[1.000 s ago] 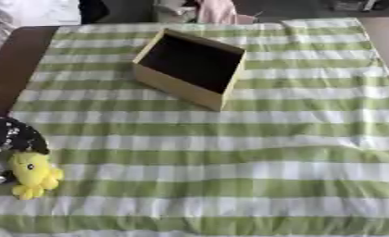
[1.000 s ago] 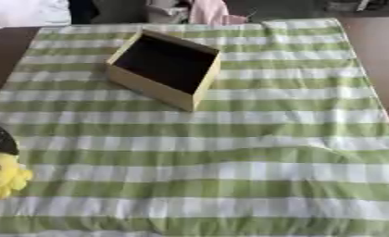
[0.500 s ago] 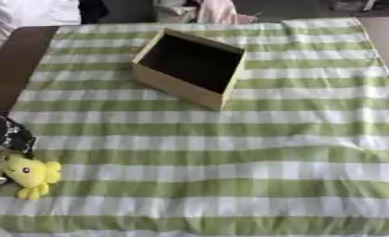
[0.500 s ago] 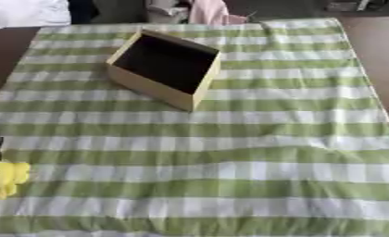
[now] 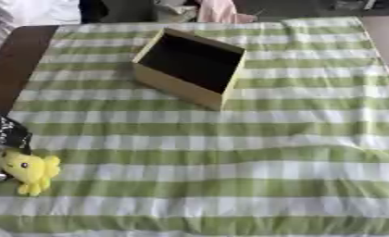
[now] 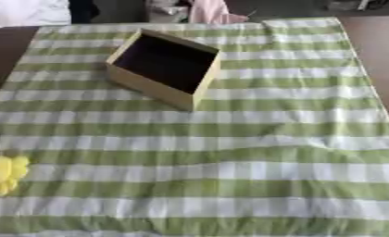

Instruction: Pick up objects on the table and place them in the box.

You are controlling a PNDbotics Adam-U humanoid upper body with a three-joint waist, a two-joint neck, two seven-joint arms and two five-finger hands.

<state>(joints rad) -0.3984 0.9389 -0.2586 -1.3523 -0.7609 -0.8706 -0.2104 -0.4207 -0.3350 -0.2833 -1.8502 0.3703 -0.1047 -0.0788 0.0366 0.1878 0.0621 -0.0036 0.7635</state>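
My left hand [image 5: 5, 139] sits well short of the box [image 5: 190, 67], at the cloth's near-left edge, touching the yellow plush toy [image 5: 29, 169]; can't tell finger state. Toy looks soft, light; take it round the body.

1 box [image 5: 190, 88], 1 yellow plush toy [image 5: 32, 170], 1 checked cloth [image 5: 230, 157].

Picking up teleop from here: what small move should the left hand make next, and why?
Probably carry the yellow plush toy up and rightward toward the box. The left hand at the left edge seems to have the toy, though its fingers are hard to read; the box sits open, apparently empty, farther up the checked cloth.
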